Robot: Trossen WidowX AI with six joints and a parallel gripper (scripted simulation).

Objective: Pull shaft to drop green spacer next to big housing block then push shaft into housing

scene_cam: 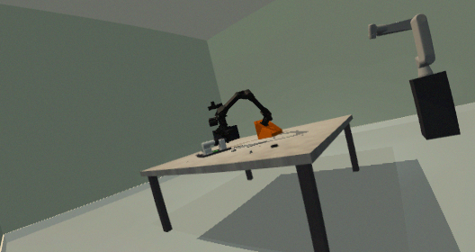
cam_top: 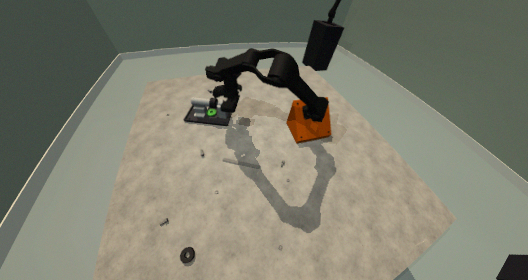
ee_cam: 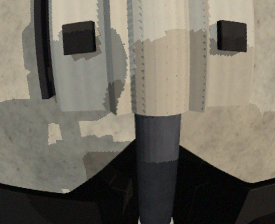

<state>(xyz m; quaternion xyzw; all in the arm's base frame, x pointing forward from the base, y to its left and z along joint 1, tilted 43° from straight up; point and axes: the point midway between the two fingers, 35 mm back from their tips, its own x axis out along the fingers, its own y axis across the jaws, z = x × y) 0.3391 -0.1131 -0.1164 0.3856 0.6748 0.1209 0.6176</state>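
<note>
At the fixture, your gripper (cam_top: 229,105) (ee_cam: 150,145) is closed narrowly.
It clamps the dark shaft (ee_cam: 158,145), though its fingertips seem mostly cut off below.

High top view down over whole table, low distant exterior from the side, wrist close-up, table in all.

We can read no words, labels, brands, numbers or signs anywhere. On the orange stand (cam_top: 295,128) (scene_cam: 263,132) we find no legible marking, and we make out none on the dark tray (cam_top: 207,122) (scene_cam: 201,156) beyond it or on the dark ring (cam_top: 183,259) well apart from it.
</note>
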